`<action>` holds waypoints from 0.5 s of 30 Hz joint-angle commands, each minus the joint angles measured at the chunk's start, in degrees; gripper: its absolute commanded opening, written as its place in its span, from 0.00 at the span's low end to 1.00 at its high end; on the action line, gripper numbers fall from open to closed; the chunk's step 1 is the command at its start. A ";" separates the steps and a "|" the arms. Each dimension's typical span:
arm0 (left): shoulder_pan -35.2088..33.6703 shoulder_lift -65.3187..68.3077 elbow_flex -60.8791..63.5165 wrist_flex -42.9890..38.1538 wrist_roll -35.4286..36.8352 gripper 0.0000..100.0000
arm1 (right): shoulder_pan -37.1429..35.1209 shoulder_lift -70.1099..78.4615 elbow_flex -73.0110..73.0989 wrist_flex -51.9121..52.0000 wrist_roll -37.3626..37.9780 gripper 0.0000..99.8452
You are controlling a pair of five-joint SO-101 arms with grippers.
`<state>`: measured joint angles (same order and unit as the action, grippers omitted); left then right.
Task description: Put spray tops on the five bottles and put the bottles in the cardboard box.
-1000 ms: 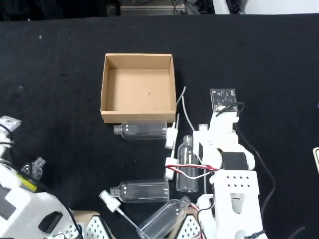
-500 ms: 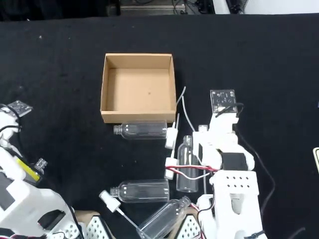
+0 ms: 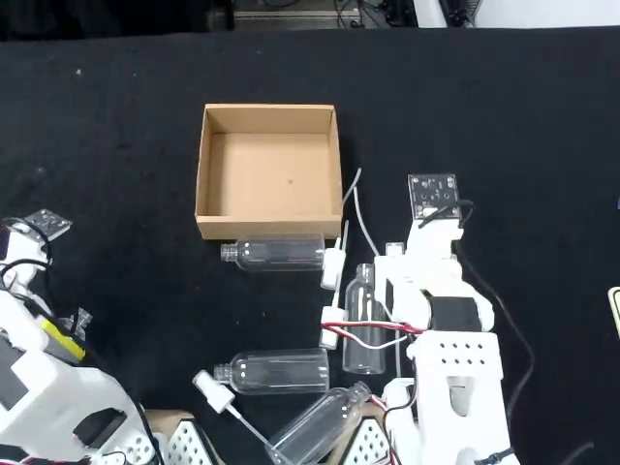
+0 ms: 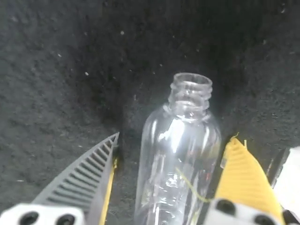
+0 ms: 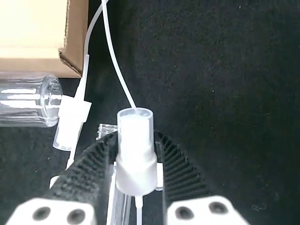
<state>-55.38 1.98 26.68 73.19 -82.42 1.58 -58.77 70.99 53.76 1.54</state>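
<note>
Wide open counter point(image 3: 504, 116) is stretching on the far side of the cardboard box point(image 3: 262, 228) and to both sides of it, and the box is standing with its top open from above. Its near wall is being crowded. One bottle point(image 3: 276, 254) is lying right along it, and spray tops point(image 3: 335, 263) with thin tubes are filling the gap toward the right arm point(image 3: 441, 320), whose jaws are gripping a spray top point(image 5: 136, 152). Another bottle point(image 3: 363, 308) is lying just beside that arm. Two more bottles point(image 3: 281, 371) and a loose spray top point(image 3: 211, 386) are blocking the near edge. The left arm point(image 3: 44, 387) is occupying the near left corner.
</note>
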 commanded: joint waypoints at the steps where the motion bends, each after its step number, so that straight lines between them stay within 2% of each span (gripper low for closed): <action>1: -1.19 -0.97 0.31 -2.64 -1.23 0.31 | -0.79 -1.54 -0.22 -1.41 -0.09 0.01; 7: -1.01 -0.97 4.35 -7.74 -1.23 0.31 | -0.70 -1.54 -0.22 -1.41 -0.09 0.01; 11: -0.92 -0.97 4.88 -7.82 -1.14 0.31 | -0.79 -1.54 -0.22 -1.41 -0.09 0.01; 13: -1.01 -1.05 4.62 -7.82 -1.14 0.29 | -0.79 -1.54 -0.22 -1.41 -0.09 0.01; 15: -1.10 -1.05 4.62 -7.65 -1.14 0.22 | -0.79 -1.54 -0.13 -1.41 -0.09 0.01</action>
<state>-56.00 1.98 31.96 65.80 -82.42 1.58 -58.77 70.99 53.58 1.54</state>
